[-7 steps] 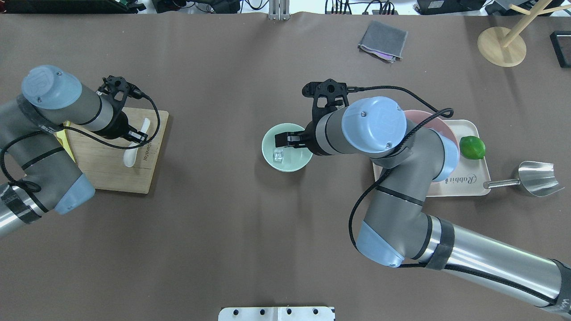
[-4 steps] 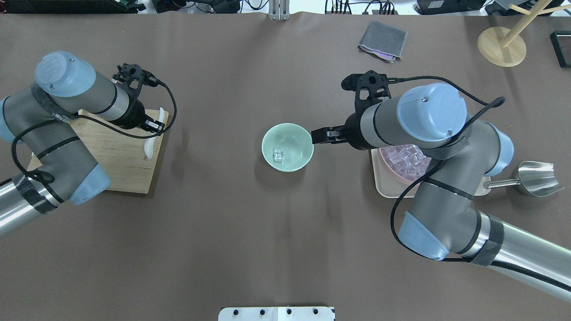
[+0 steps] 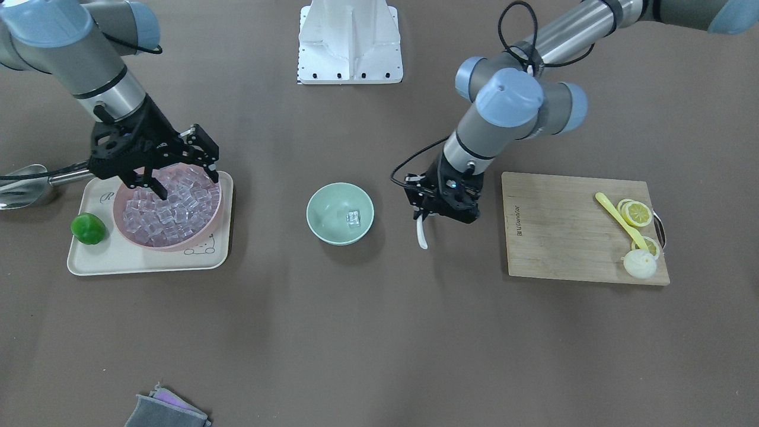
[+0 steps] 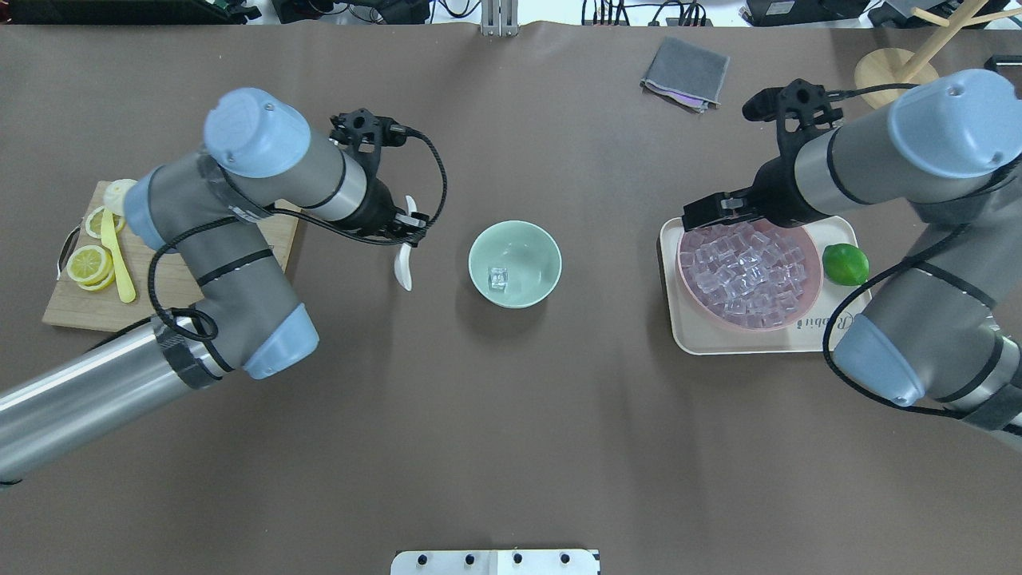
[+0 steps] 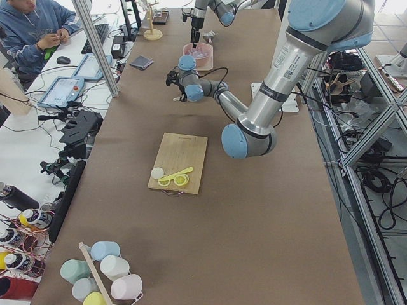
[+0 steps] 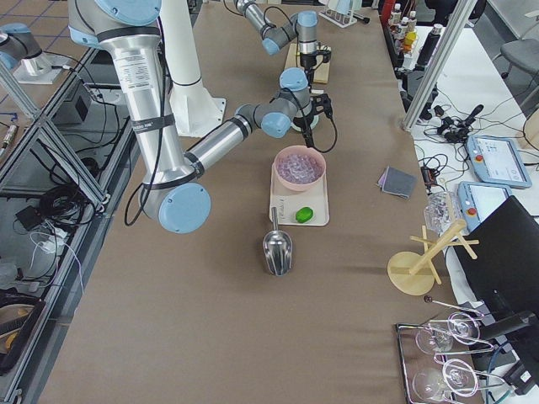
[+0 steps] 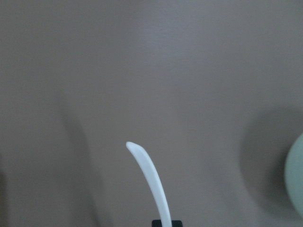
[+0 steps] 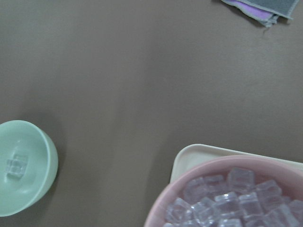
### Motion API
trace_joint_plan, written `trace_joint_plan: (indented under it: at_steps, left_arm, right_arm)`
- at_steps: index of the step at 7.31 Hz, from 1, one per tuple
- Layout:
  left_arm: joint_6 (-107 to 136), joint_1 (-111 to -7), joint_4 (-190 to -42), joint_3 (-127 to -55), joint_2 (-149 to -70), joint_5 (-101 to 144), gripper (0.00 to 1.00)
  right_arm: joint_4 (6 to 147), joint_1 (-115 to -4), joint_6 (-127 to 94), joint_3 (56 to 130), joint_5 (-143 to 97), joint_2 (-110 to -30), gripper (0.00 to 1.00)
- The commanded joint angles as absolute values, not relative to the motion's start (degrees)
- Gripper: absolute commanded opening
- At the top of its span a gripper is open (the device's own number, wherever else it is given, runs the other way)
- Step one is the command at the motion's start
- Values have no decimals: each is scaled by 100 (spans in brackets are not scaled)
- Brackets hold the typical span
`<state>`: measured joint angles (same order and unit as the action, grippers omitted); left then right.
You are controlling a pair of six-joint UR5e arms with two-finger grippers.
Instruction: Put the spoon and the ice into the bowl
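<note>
The mint-green bowl (image 4: 536,249) stands mid-table with one clear ice cube (image 4: 499,278) inside; both also show in the front view, the bowl (image 3: 329,204) and the ice cube (image 3: 354,218). My left gripper (image 4: 409,227) is shut on the handle of the white spoon (image 4: 404,270), held about level just left of the bowl and apart from it. The spoon handle also shows in the left wrist view (image 7: 151,184). My right gripper (image 3: 185,178) is open and empty above the pink bowl (image 4: 810,275) of ice cubes.
The pink bowl sits on a cream tray (image 4: 687,335) with a lime (image 4: 845,264). A steel scoop (image 3: 24,185) lies beside the tray. A wooden cutting board (image 4: 172,263) holds lemon slices and a yellow utensil (image 4: 117,255). A grey cloth (image 4: 685,73) lies at the back.
My left arm carried the spoon from the cutting board toward the bowl. My right arm drew back from the mint bowl to over the pink bowl, leaving the ice cube inside.
</note>
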<state>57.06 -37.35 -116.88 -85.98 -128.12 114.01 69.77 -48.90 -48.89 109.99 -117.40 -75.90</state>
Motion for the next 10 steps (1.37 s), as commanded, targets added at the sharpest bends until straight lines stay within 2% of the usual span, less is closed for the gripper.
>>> trace_joint_plan:
  at_steps: [1,3,4,5,6,8,10]
  left_arm:
    - [6361,-3140,-11690,-8324,-13523,10603,0]
    - [6372,-3120,-11733,-8314,-13640,10477,0]
    - [6337,-3164,-11777,-8288,-13641,10207,19]
    - [6337,-3164,-11864,-8236,-13632,9952,93]
    - [6337,-3181,-11926,-8218,-13614,9941,99]
    - [6328,-3452,-11918,-8261,-13553,10001,99]
    - [5526,-3960,-11840,-8462,-12880,10386,99]
  right_arm:
    - [6987,-5491,-4100,10986,-12041,-7970,100]
    - [6979,-5712,-3877,10969,-12199,-8138,100]
    - [6979,-5713,-3876,10986,-12199,-8156,100]
    - [6979,-5722,-3876,10986,-12199,-8182,100]
    - [6979,-5722,-3876,10978,-12191,-8191,100]
    - [6979,-5818,-3876,10969,-12199,-8200,100]
    - [6987,-5871,-3719,10856,-12217,-8314,100]
